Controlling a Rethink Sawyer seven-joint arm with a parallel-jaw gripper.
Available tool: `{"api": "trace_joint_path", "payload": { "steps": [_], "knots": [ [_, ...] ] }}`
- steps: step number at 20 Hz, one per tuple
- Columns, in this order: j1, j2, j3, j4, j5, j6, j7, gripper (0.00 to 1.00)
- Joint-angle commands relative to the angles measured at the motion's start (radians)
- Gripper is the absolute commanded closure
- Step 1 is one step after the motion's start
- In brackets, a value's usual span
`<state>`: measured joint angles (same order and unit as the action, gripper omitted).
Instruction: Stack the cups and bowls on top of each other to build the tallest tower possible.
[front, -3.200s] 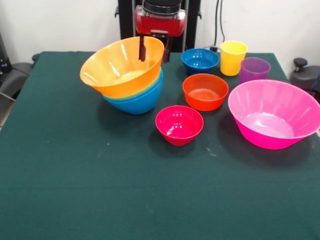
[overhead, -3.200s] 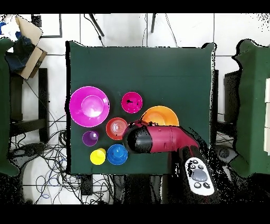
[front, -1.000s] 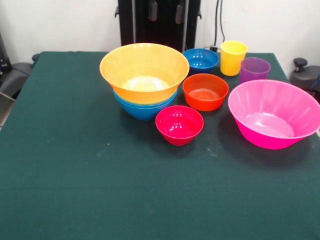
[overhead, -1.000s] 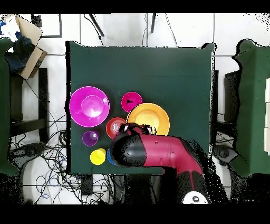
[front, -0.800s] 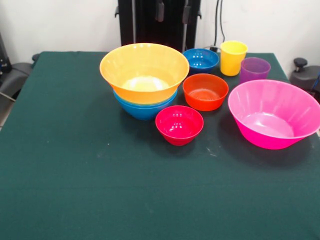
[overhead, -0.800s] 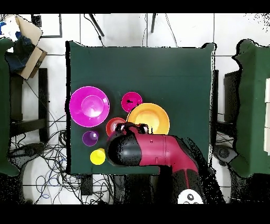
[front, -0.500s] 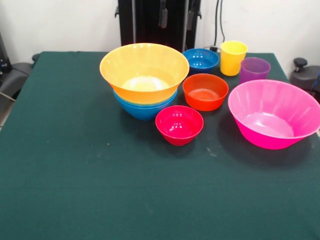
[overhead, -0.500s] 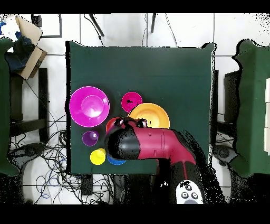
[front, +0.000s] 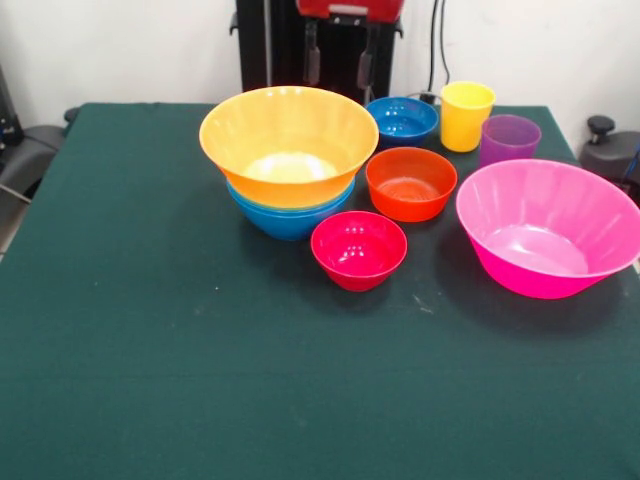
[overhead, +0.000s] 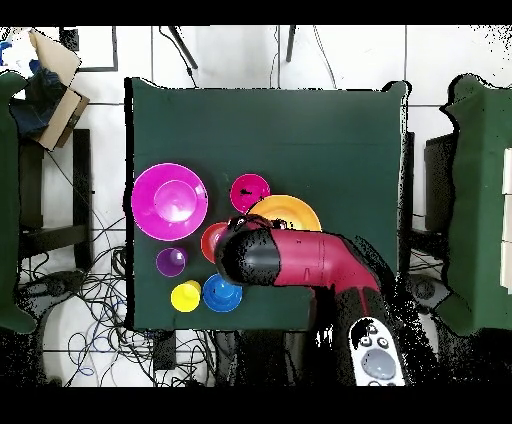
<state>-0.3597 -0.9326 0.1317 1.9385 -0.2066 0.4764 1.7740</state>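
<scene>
– At the top centre of the frame, the gripper (front: 338, 80) is seen hanging above the table's (front: 150, 350) far edge, its two fingers (front: 312, 66) spread apart and nothing held between them. Where are the pieces placed?

– The tower (front: 289, 165) is begun left of centre: the large orange bowl (front: 288, 140) is nested in a light blue bowl (front: 290, 222). The crimson bowl (front: 358, 250) and orange-red bowl (front: 410, 183) are set just beside it, the dark blue bowl (front: 401, 118), yellow cup (front: 467, 115) and purple cup (front: 509, 140) at upper right, and the pink bowl (front: 548, 228) at the right edge.

– How are they likely to be handled?

– Light, stiff, glossy plastic is judged probable, so slipping is to be expected. A rim wall, pinched between the fingers, is judged the best hold.

– And their orientation?

– Every mouth is turned upward. The cups' long axes are held vertical; no sideways long axis is offered by the round bowls.
</scene>
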Motion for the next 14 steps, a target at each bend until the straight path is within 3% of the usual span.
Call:
{"api": "trace_joint_path", "payload": {
  "steps": [1,5,14],
  "knots": [
    [0.053,0.185,0.026,-0.105,0.003,-0.021,0.128,0.0],
    [0.101,0.232,0.043,-0.214,0.057,0.045,0.15,0.0],
    [0.256,0.209,-0.034,-0.346,0.137,0.232,0.25,0.0]
  ]
}}
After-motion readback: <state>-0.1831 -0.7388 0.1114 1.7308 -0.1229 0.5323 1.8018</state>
